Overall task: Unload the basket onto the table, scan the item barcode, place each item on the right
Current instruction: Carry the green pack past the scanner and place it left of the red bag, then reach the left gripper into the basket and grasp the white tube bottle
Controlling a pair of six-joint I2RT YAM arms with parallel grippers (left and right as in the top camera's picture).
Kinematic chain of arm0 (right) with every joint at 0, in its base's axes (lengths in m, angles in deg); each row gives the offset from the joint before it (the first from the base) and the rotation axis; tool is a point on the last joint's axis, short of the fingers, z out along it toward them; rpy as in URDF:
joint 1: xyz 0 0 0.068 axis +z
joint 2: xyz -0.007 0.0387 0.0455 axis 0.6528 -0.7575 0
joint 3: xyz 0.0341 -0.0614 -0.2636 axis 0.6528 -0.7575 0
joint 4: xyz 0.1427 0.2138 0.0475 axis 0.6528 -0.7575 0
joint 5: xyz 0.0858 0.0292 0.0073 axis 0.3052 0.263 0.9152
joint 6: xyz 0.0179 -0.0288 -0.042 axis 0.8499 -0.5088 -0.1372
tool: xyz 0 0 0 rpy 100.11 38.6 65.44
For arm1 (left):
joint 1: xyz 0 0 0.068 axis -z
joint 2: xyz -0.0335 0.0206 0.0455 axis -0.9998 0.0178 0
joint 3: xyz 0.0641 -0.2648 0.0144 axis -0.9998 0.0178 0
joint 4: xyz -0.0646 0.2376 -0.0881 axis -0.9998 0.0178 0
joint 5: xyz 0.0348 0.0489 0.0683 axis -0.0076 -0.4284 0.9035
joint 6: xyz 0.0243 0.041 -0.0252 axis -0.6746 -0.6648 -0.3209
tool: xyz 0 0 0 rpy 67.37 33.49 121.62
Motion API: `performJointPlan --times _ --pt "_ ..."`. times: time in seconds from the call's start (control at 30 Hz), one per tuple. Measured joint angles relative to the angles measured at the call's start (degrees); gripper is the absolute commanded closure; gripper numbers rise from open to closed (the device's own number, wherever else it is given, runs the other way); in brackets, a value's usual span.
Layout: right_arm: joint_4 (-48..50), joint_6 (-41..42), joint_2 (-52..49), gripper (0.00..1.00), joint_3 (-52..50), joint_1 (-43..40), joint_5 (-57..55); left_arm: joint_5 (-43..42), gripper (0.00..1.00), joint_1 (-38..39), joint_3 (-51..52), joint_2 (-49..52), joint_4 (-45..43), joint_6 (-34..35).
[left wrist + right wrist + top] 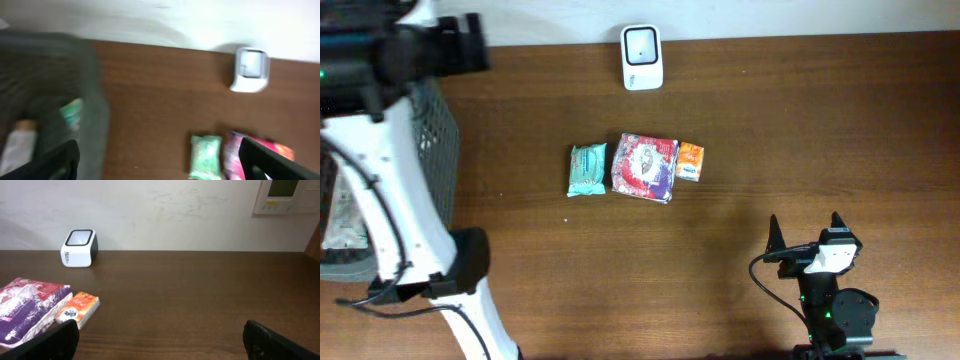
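Overhead, end effectors: left end effector (460, 45) hangs over the far end of the basket (440, 130); right end effector (805, 228) sits near the robot's edge of the bench (820, 120), fingers spread, holding nothing
Overhead, items: green packet (587, 170), red-and-purple packet (645, 167) and orange packet (689, 161) lie in a row ahead and left of the right end effector, well to the right of the left one; scanner (642, 57) stands beyond them
Overhead, risk: orange touches red-and-purple, green lies just beside; a grasp on one could drag its neighbour
Overhead, unclear: left fingers lost against the dark arm; no barcode visible
Left wrist, state: left end effector (159, 150) wide open, empty; basket below-left, packets below-right, scanner ahead-right
Left wrist, risk: basket rim close; a sweep toward the packets could clip it
Left wrist, unclear: heavy blur; basket contents only pale shapes
Right wrist, state: right end effector (161, 330) open, nothing between the fingers; two packets to its left, scanner farther ahead-left
Right wrist, risk: barcode face unknown; a packet may meet the scanner wrong side on
Right wrist, unclear: green packet out of frame; red-and-purple packet cut off at the edge
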Motion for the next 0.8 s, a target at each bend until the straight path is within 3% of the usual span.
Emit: performJointPlan --times 0.13,0.33,0.47,0.7,0.73,0.77,0.8 --pt "0.0 0.0 0.0 0.01 0.0 0.0 0.0 0.24 0.01 -12.81 0.07 0.0 -2.51 0.0" --pt "0.0 0.0 0.0 0.02 0.0 0.0 0.0 1.73 0.01 -24.17 5.09 0.11 -5.11 0.5" --pt "-0.02 0.0 0.0 0.01 0.0 0.0 0.02 5.44 0.0 -24.85 18.34 0.96 -10.95 0.7" --pt "0.0 0.0 0.0 0.01 0.0 0.0 0.0 19.61 0.0 -24.81 43.19 3.34 -22.75 -0.28" --pt "0.0 -0.02 0.0 0.01 0.0 0.0 0.0 21.27 0.04 -24.81 46.47 3.58 -23.89 -0.94" --pt "0.0 0.0 0.0 0.01 0.0 0.0 0.0 23.21 0.15 -24.81 49.79 3.78 -26.25 -1.88" --pt "0.0 0.0 0.0 0.01 0.0 0.0 0.0 24.5 0.16 -24.81 52.72 3.82 -28.11 -3.02"
